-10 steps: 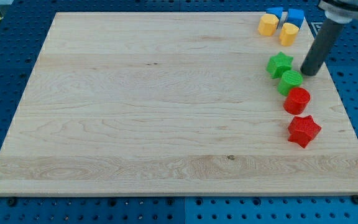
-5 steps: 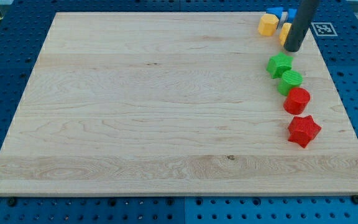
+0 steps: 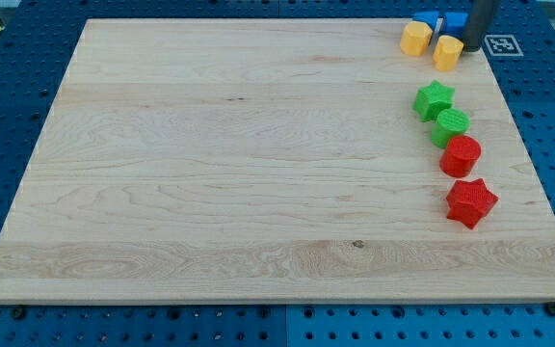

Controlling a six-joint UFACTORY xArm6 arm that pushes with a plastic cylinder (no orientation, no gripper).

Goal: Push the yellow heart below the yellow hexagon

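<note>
The yellow heart [image 3: 447,52] lies near the board's top right corner, just right of and slightly below the yellow hexagon [image 3: 415,39]. Two blue blocks [image 3: 426,20] [image 3: 456,22] sit right behind them at the board's top edge. My tip [image 3: 473,45] is at the view's top right, just right of the yellow heart and next to the right blue block. I cannot tell whether it touches either one.
A green star [image 3: 434,99], a green round block [image 3: 451,125], a red round block [image 3: 461,155] and a red star [image 3: 470,201] form a column down the wooden board's [image 3: 239,164] right side. A marker tag [image 3: 501,44] lies beyond the right edge.
My tip moved from beside the green star up toward the view's top, passing in front of the yellow heart, and now stands to the heart's right. No block has visibly moved.
</note>
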